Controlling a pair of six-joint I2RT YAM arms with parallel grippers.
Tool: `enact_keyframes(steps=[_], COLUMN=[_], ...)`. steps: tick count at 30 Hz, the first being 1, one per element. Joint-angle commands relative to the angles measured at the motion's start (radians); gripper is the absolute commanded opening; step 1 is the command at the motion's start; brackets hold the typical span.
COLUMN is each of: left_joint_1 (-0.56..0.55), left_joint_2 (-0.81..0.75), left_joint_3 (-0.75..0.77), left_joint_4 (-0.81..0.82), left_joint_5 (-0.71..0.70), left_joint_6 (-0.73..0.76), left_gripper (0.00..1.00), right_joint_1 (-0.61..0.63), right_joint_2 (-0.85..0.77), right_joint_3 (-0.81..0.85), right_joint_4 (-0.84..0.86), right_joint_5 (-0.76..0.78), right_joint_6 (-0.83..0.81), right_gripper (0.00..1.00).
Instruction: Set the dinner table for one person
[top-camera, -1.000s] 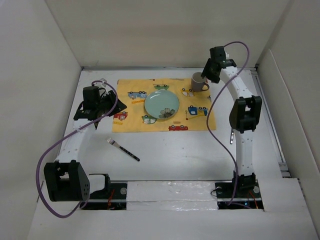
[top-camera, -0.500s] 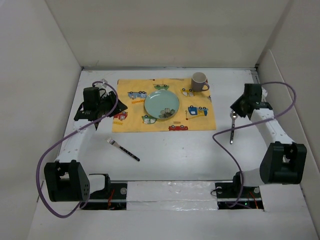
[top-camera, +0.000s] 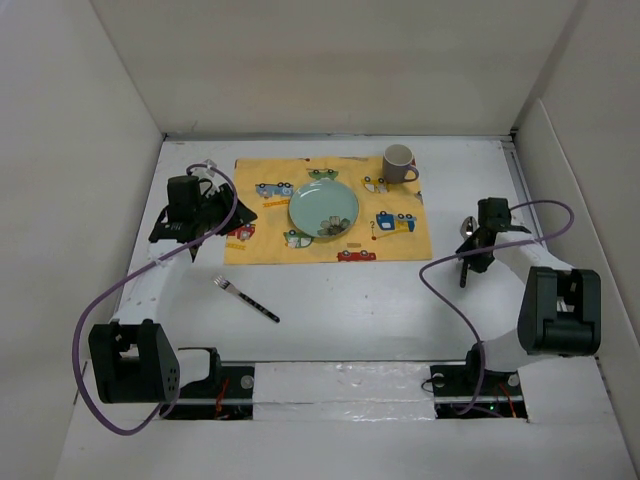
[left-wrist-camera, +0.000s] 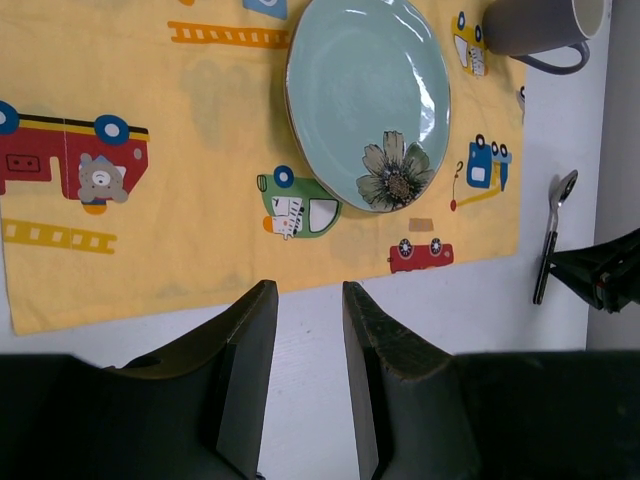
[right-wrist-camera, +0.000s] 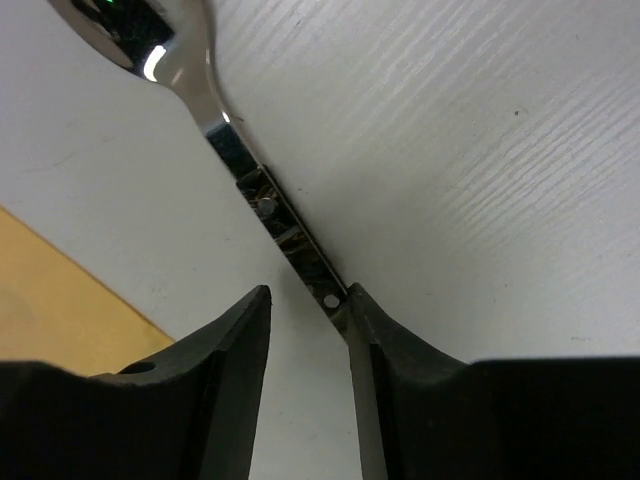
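White arms (top-camera: 150, 288), black joints (top-camera: 128, 362), purple cables (top-camera: 422, 278)

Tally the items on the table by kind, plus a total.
Placemat: 1
Plate: 1
Mug: 1
Fork: 1
Spoon: 1
Total: 5

The dinner table (top-camera: 380, 300) lies flat, a large matte-white rectangle bordered by white panels.

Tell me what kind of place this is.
Probably a robot test cell staged as a dinner setting: a white table boxed in by plain walls, two robot arms bolted at its near edge, a placemat with plate and mug.
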Motion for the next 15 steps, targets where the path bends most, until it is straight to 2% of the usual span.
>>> enact_keyframes(steps=[1,4,5,6,7,12,15], left_joint_1=[-0.003,-0.003,-0.003,-0.003,-0.003,-0.003,-0.003], left_joint_2=[-0.026,-0.028,-0.029,-0.031,-0.032,-0.031,-0.022], left_joint_3=[-0.010,-0.013,-0.013,-0.014,-0.014,-0.008,-0.005], left_joint_4=[0.037,0.033,0.031,0.029,0.028,0.026,0.022], left_joint_5=[0.021,0.021,0.015,0.014,0.014,0.003,-0.006], left_joint_6=[-0.002,-0.001,0.001,0.001,0.001,0.002,0.004], left_gripper=[0.30,0.30,0.30,0.30,0.30,0.30,0.30], right_joint_1=[-0.017,-0.018,-0.018,-0.018,-0.018,0.011,0.116], right_joint_2=[0.066,0.151,0.162,0.165,0.163,0.005,-0.093], right_joint_3=[0.037,0.079,0.095,0.100,0.104,0.165,0.260], right_joint_4=[0.047,0.024,0.021,0.020,0.020,-0.003,-0.016], right_joint_5=[0.026,-0.004,-0.014,-0.014,-0.009,0.026,0.043], right_joint_6=[-0.024,-0.042,-0.044,-0.044,-0.042,-0.070,-0.102], right_gripper=[0.41,0.35,0.18,0.07,0.00,0.00,0.00])
